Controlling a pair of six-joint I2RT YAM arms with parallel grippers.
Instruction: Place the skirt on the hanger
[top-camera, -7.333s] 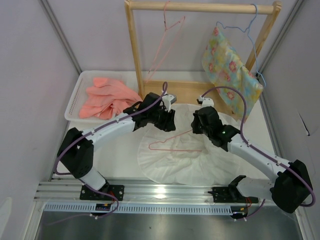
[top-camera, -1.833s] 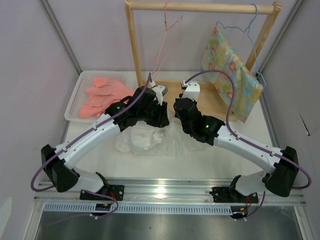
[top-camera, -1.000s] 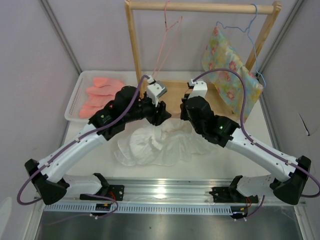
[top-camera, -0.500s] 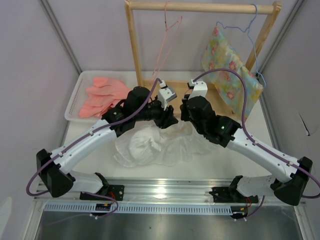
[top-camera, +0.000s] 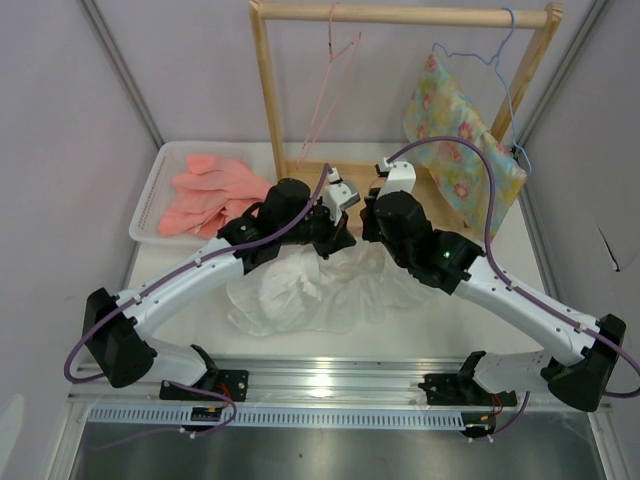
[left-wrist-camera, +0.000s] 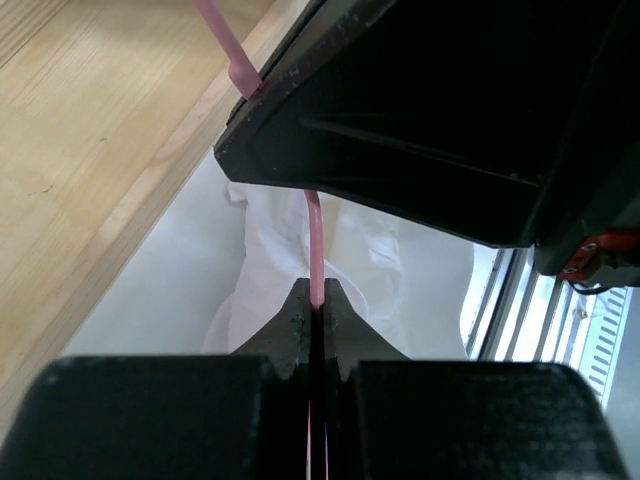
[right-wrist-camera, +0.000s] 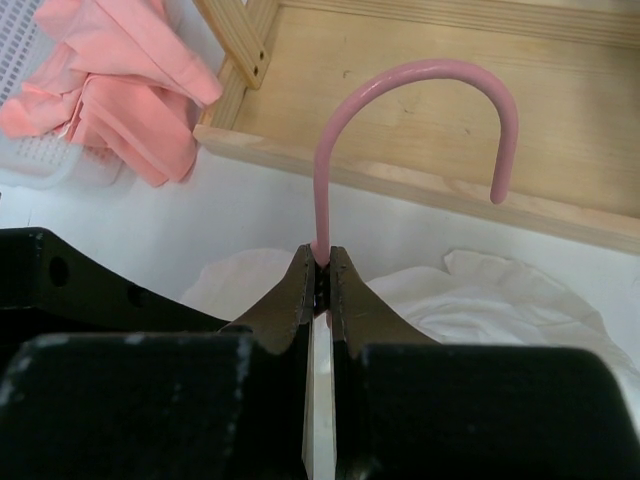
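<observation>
The white skirt (top-camera: 300, 290) lies bunched on the table under both wrists, also showing in the left wrist view (left-wrist-camera: 275, 255) and the right wrist view (right-wrist-camera: 490, 305). The pink hanger (right-wrist-camera: 405, 75) is held above it, hook pointing at the wooden base. My right gripper (right-wrist-camera: 320, 260) is shut on the wire just below the hook. My left gripper (left-wrist-camera: 315, 292) is shut on another stretch of the hanger's wire (left-wrist-camera: 313, 235), which runs on behind the right gripper's black body. From above, the two grippers (top-camera: 340, 232) (top-camera: 370, 230) meet head to head and hide the hanger.
A wooden rack (top-camera: 267, 95) stands behind, with a second pink hanger (top-camera: 331, 30) on its rail and a light blue hanger carrying yellow floral cloth (top-camera: 455, 130). Its base board (right-wrist-camera: 430, 150) lies just ahead. A white basket (top-camera: 145, 200) with salmon-pink clothes (top-camera: 215, 190) sits at the left.
My left gripper, open half a second ago, has shut on the hanger's wire and shifted slightly. The right gripper keeps its hold, and the skirt stays bunched.
</observation>
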